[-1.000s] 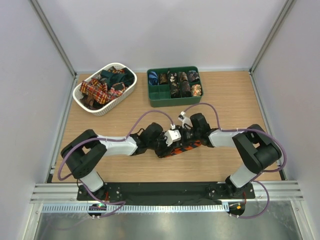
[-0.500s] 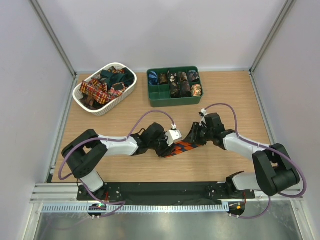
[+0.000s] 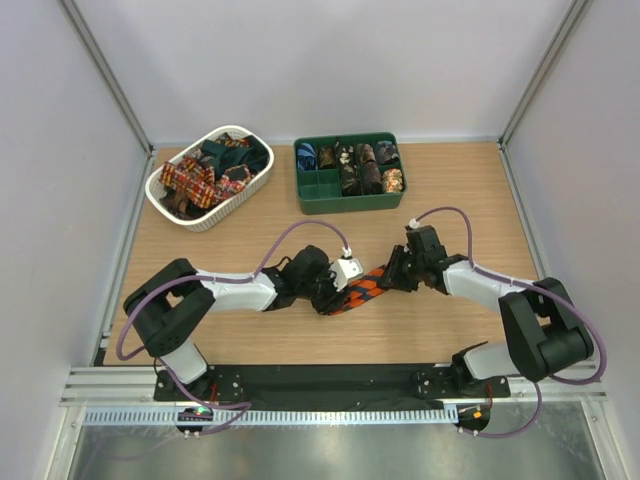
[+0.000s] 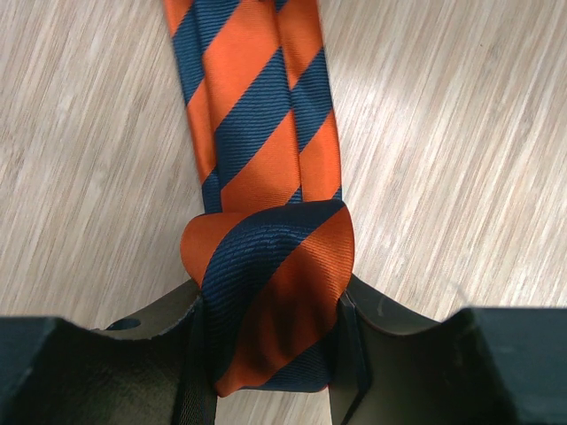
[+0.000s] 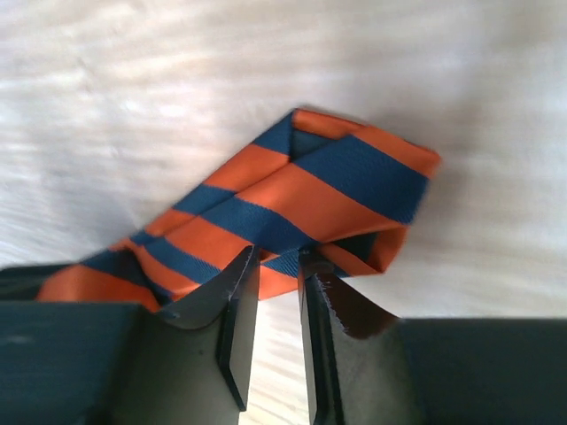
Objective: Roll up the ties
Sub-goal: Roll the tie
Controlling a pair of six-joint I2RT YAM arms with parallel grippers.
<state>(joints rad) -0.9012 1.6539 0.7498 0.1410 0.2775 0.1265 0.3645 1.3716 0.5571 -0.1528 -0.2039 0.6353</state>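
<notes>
Roll (image 4: 266, 274) of the orange-and-navy striped tie (image 4: 257, 106) sits clamped between the jaws of the left gripper (image 4: 270, 305), mid-table. The loose length lies flat on the wood, running toward the right gripper (image 5: 276, 274). Right jaws stand narrowly apart at the tie's folded far end; cannot tell whether they pinch fabric.

Judgement: rolling under way, only a short part wound.

To do it well: right holds the tail taut and in line. Left turns the roll straight along the band so the edges stack with no coning.

Farther back: green compartment tray (image 3: 345, 207) holding rolled ties (image 3: 362, 165). To its left, white slotted basket (image 3: 205, 222) of loose ties (image 3: 200, 175).
</notes>
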